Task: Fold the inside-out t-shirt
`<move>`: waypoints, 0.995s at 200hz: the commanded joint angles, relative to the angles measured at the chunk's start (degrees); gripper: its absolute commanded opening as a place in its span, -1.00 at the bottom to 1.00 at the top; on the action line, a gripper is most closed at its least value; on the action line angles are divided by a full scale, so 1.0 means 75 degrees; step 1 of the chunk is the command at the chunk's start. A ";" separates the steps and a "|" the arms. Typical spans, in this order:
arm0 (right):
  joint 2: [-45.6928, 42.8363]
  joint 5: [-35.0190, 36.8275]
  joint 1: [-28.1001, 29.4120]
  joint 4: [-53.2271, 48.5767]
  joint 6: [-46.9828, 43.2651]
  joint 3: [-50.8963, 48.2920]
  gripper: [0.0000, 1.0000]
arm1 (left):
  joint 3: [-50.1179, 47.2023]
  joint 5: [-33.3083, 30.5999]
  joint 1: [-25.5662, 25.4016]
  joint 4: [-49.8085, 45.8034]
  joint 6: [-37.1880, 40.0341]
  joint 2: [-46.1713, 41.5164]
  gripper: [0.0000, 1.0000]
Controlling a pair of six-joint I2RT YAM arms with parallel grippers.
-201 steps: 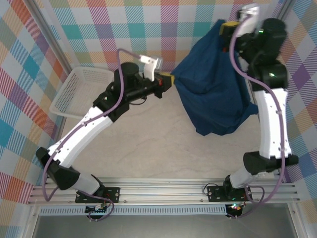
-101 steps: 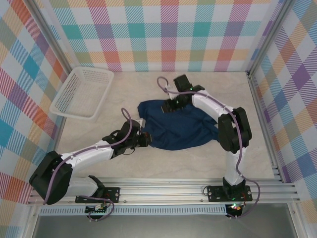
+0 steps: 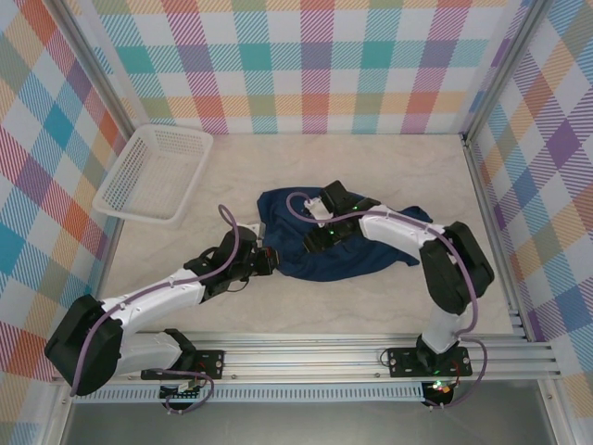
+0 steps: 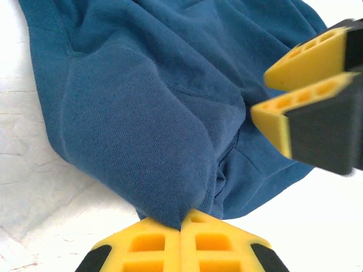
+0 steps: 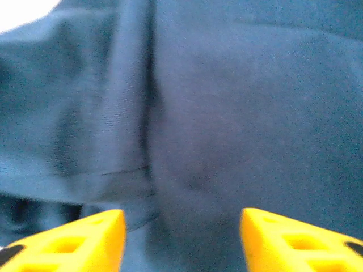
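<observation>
Starting at the near edge of the table (image 3: 371,162): the left arm reaches in low from the near left, and the left gripper (image 3: 267,260) is down at the shirt's left edge. On the left wrist camera that gripper (image 4: 181,229) has its yellow fingers pressed tight together, a fold of blue cloth pinched between the tips. That's a firm hold on the t-shirt (image 3: 345,267).

The shirt lies crumpled on the middle of the table, a little right of centre, well clear of every edge, bunched and creased rather than flat. Up close the t-shirt (image 4: 136,124) shows a thick rounded fold running down into the clamped tips.

Just beyond, the right gripper (image 3: 320,243) hangs over the cloth, close to the left one. From the left wrist it (image 4: 286,85) shows its fingers apart. On its own camera the right gripper (image 5: 181,238) is spread wide, nothing between the tips, blue t-shirt (image 5: 215,113) below.

At the far left corner sits the white basket (image 3: 148,171), well apart from the shirt.
</observation>
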 commanded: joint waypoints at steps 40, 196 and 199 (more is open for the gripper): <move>-0.0863 -0.0118 -0.0961 0.0383 0.0393 -0.0552 -1.00 | -0.0143 -0.0610 -0.0043 -0.1235 0.0270 -0.0281 -1.00; -0.1477 -0.2237 -0.1408 0.1017 0.1268 -0.1465 -1.00 | 0.3237 -0.0604 -0.0765 -0.1131 0.3774 0.3539 0.19; -0.1488 -0.2226 -0.1408 0.1008 0.1268 -0.1471 -1.00 | 0.3294 -0.0585 -0.0765 -0.1115 0.3780 0.3606 0.17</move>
